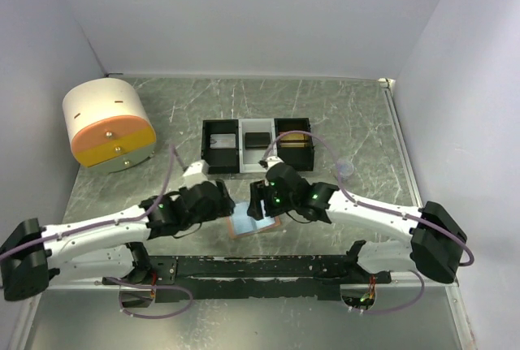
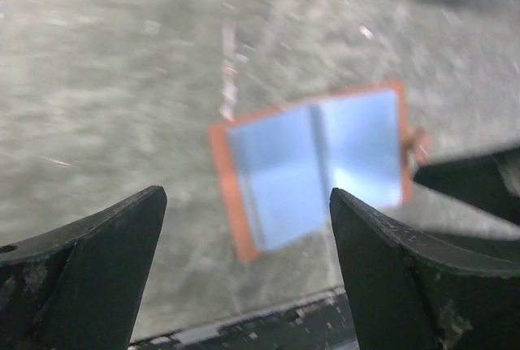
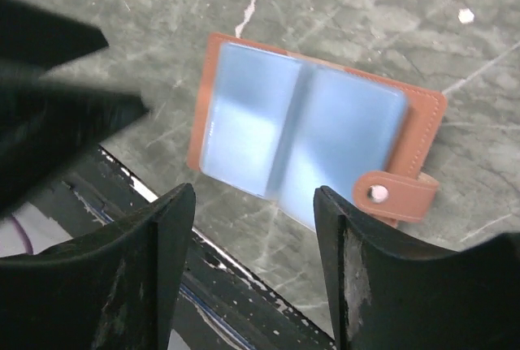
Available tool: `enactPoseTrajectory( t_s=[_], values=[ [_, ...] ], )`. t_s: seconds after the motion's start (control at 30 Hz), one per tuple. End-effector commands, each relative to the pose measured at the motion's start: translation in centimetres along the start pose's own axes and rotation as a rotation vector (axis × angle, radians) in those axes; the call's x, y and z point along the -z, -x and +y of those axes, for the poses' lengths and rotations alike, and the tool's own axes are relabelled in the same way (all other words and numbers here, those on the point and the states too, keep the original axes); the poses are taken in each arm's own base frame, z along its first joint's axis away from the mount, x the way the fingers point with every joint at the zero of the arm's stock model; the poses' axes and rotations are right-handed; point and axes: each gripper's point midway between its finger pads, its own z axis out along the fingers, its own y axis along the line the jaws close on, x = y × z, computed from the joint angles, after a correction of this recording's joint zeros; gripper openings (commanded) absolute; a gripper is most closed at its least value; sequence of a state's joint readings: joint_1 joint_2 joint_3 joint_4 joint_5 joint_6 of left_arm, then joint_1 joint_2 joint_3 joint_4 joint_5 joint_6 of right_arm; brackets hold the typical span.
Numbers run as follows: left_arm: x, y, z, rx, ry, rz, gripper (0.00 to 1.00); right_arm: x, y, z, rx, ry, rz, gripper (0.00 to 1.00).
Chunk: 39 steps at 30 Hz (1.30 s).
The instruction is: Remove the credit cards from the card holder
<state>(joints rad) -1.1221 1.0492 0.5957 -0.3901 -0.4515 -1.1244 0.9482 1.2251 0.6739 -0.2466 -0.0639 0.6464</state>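
Card holder: the salmon-orange card holder lies open and flat on the tabletop near my edge, between my two claws, blue lining up.
Snap tab: the snap tab is undone and sticks out past one side of the cover.
Left claw: my left claw is spread wide above the holder, with nothing between the fingers and no contact.
Right claw: my right claw is also spread, hovering over the holder's other side and gripping nothing.
Pockets: both blue sleeves look smooth and plain. I see no card edge poking out, though the left wrist view is blurred.
Tray: the three-compartment tray sits just beyond the holder. A dark flat piece rests in its middle section; I cannot tell whether it is a card.
Done: the opening step is finished, since the holder is unfolded.
Left: I judge that I need to check each sleeve and slide out any card inside. I cannot tell how many remain.
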Motion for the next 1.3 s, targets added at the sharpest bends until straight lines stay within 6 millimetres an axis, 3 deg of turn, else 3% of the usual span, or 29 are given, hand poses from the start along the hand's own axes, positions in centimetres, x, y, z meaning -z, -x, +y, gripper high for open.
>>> enactPoseTrajectory(
  t_s=[0.0, 0.2, 0.4, 0.6, 0.7, 0.87, 1.0, 1.27],
  values=[
    [-0.5, 0.7, 4.8, 0.05, 0.07, 0.02, 0.94, -0.6, 0.4, -0.6, 0.086, -0.173, -0.024, 0.61],
    [0.4, 1.5, 7.9, 0.183, 0.097, -0.035, 0.93, -2.9, -0.2, 1.7, 0.212, -0.193, 0.016, 0.63],
    [1.0, 1.1, 8.9, 0.221, 0.103, -0.039, 0.93, -5.2, -1.3, 2.1, 0.267, -0.251, 0.071, 0.68],
    [0.8, 0.8, 8.3, 0.201, 0.085, -0.016, 0.93, -6.6, -2.1, 1.7, 0.29, -0.299, 0.107, 0.7],
    [0.6, 0.6, 8.1, 0.199, 0.083, -0.001, 0.92, -7.0, -3.0, 0.5, 0.296, -0.349, 0.136, 0.7],
    [0.4, 0.4, 8.0, 0.198, 0.078, 0.008, 0.92, -7.7, -3.1, 0.6, 0.277, -0.373, 0.155, 0.7],
    [0.3, 0.2, 8.0, 0.197, 0.076, 0.016, 0.91, -7.8, -3.5, 0.2, 0.256, -0.391, 0.155, 0.65],
    [-0.1, -0.3, 6.5, 0.18, 0.002, 0.046, 0.9, -7.9, -4.6, 1.7, 0.14, -0.169, 0.189, 0.56]
  ],
)
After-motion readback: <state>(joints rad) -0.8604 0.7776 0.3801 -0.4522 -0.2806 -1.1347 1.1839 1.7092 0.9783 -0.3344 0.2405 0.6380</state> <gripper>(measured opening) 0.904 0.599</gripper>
